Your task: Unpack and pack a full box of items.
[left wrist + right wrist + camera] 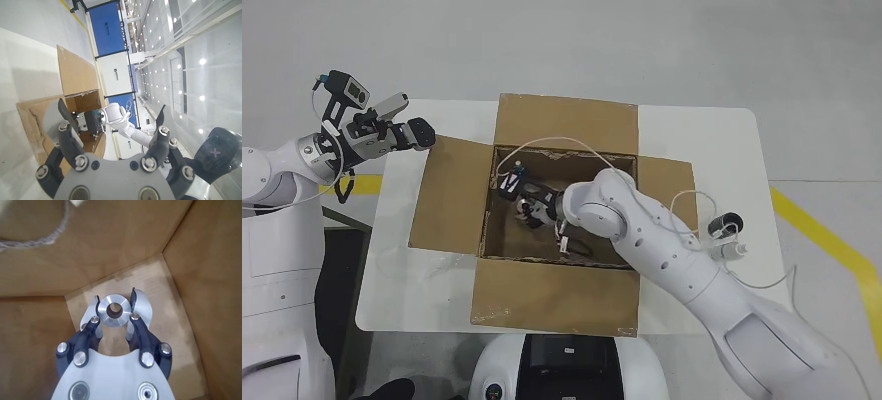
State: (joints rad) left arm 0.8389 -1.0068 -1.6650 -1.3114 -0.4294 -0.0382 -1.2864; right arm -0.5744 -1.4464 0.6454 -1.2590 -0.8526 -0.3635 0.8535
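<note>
An open cardboard box (557,125) with its flaps spread stands in the middle of the white table (722,140). My right arm is down inside the box, and its gripper (114,302) is shut on a round silver metal ring with a centre hole (114,310), close to the box floor (157,279) near a corner. In the top view the right gripper (527,205) sits deep in the box's left half. My left gripper (422,133) hangs open and empty at the table's left edge, beside the left flap (447,195). In its wrist view the open left gripper (111,109) faces the box (75,75).
A small black and white device (727,232) with a white cable lies on the table right of the box. A white cable (562,145) loops over the box's far edge. A grey cord (32,241) hangs against an inner box wall.
</note>
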